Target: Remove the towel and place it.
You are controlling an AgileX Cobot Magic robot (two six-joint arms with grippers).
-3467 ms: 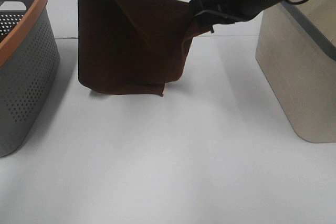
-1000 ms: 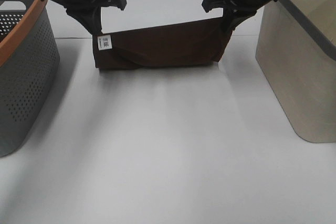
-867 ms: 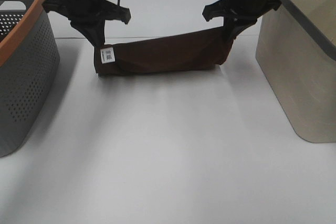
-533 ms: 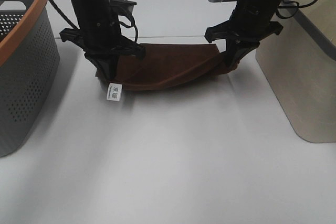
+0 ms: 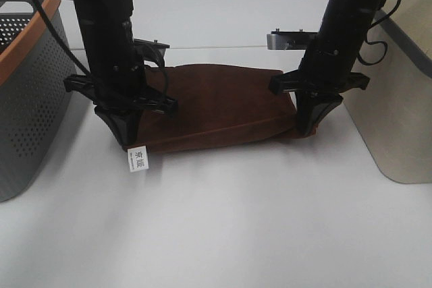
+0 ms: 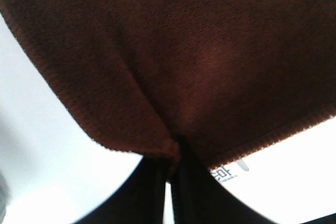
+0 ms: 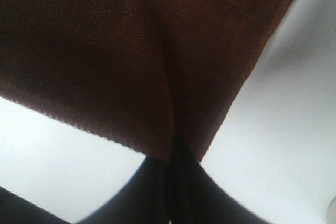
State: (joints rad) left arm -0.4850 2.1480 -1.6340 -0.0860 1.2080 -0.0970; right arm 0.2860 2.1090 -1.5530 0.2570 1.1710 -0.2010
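Table (image 5: 223, 234) surface, white and plain, fills the high view and carries everything else. Largest on it is a beige bin (image 5: 395, 112) with smooth walls and a grey rim, standing to the right of the towel and well apart from it. Only a sliver of its inside shows, so what it holds cannot be told. To the left of the towel stands a grey basket (image 5: 30, 119) with perforated walls and an orange rim. Its inside is cut off by the picture edge and its contents cannot be told either.

Between the two containers the towel (image 5: 223, 109), dark brown, is spread in a wide, loosely folded band, its near edge held up off the table. It is in neither container.

Two black arms come down onto the towel, one at each end. The left gripper (image 5: 128, 141) pinches the towel's near left corner, its jaws pressed together on the cloth. The left wrist view shows the fabric bunching into a crease where the dark fingers (image 6: 194, 182) meet. The right gripper (image 5: 305, 130) clamps the towel's near right corner in the same way. In the right wrist view the cloth draws into a fold that runs down into the closed fingers (image 7: 184, 182).

Smallest is a white printed tag (image 5: 140, 159), hanging off the towel's left corner just below the left gripper and clear of the table.
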